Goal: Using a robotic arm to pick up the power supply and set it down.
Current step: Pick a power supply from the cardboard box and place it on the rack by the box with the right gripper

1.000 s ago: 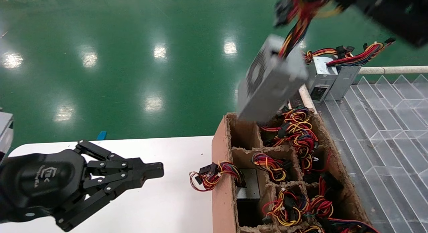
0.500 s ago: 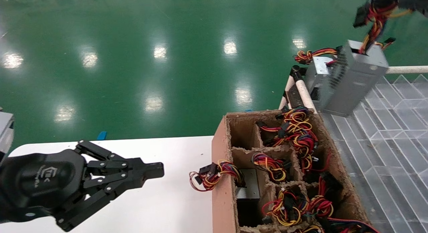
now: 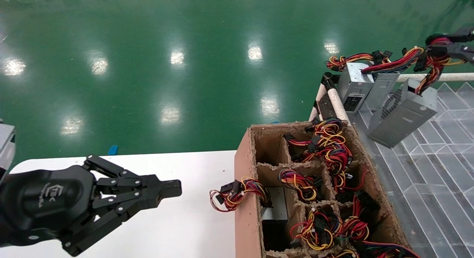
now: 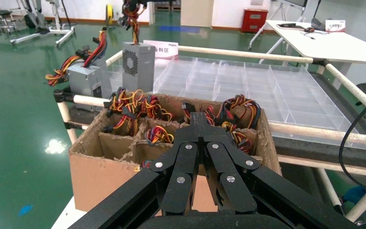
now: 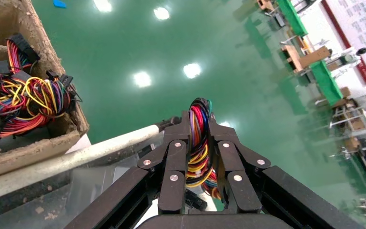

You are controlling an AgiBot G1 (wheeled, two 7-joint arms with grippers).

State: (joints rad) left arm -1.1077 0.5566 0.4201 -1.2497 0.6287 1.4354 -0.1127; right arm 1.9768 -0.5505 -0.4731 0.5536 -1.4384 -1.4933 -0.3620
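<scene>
The power supply (image 3: 401, 115), a grey metal box with a perforated vent side, hangs tilted just above the clear divided tray (image 3: 440, 165). Its red, yellow and black wire bundle (image 3: 431, 63) runs up into my right gripper (image 3: 446, 47) at the far right edge. In the right wrist view the right gripper (image 5: 199, 118) is shut on the wire bundle (image 5: 198, 143). The left wrist view shows the power supply (image 4: 138, 66) dangling beyond the box. My left gripper (image 3: 174, 187) is shut on nothing, parked over the white table (image 3: 192, 221).
A cardboard box (image 3: 245, 169) with cells full of wired units stands between table and tray. Two more grey units (image 3: 357, 84) with wires sit at the tray's back left corner, close to the hanging unit. A white pipe rail (image 3: 440, 77) borders the tray.
The right gripper has carried the power supply from above the cardboard box rightward and down over the clear tray. The left arm has not moved.
</scene>
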